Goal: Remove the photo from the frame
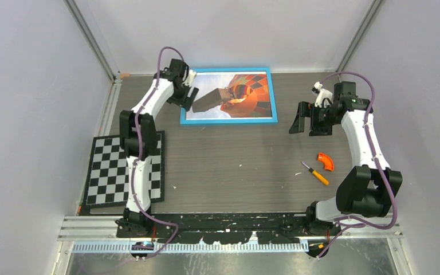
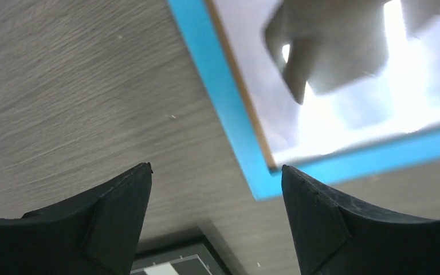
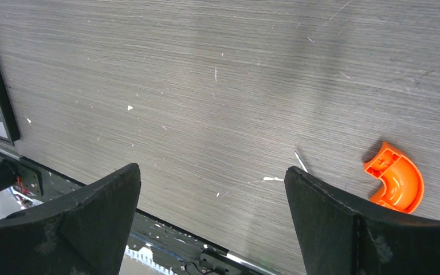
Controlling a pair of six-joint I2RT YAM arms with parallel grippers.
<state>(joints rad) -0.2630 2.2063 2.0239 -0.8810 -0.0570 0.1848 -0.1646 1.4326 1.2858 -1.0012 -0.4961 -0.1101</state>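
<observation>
The frame (image 1: pixel 228 121) lies flat and face up at the upper centre of the top view, its blue border showing all round, with the photo (image 1: pixel 246 94) inside it showing the balloon.

Your left gripper (image 1: pixel 188 97) hangs over the frame's left edge. In the left wrist view its jaws stand wide apart with nothing in them, and the frame's corner shows between the fingertips. Your right gripper (image 1: pixel 307 125) hovers over bare table (image 1: pixel 235 166) right of the frame, equally wide open and empty, with an orange curved piece (image 3: pixel 395 177) and a screwdriver (image 1: pixel 315 173) lower right of it.

The front throws back a bright glare in the left wrist view, so expect a glazed pane over the print. It will be slick and probably breakable, and it shuts you off from the photo on this side. The back is hidden underneath, so you will likely have to turn the frame over first.

Treat the frame as stiff and fairly light, but awkward because it sits flush on the table. Take it by the rim at an edge or corner, one finger under and one over the border, never pressing on the pane. The print itself should be thin and limp, so pinch it near a margin and draw it flat to avoid creasing.
</observation>
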